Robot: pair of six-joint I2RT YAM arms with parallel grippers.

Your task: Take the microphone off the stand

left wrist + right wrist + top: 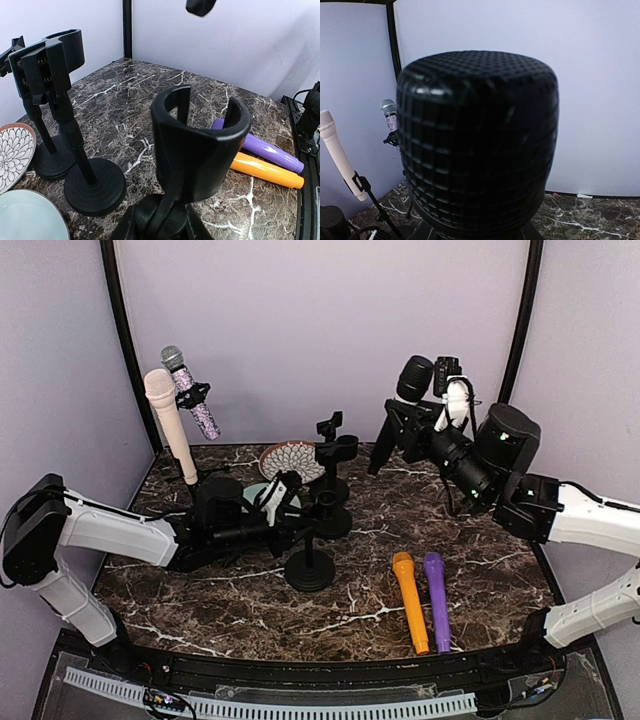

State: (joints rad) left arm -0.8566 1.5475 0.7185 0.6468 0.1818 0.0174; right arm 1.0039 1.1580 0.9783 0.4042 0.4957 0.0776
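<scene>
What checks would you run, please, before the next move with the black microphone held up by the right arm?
1. Black mesh-headed microphone gripped by right tool: ok, held aloft.
2. Black plastic clip of the round-based stand: ok, empty.
3. Left tool clamped on that stand: ok.
4. Firmness of the microphone grip: cannot tell; the head fills the right wrist view.
5. Bare dark marble tabletop right of the orange microphone and purple microphone: ok, room to set down.
</scene>
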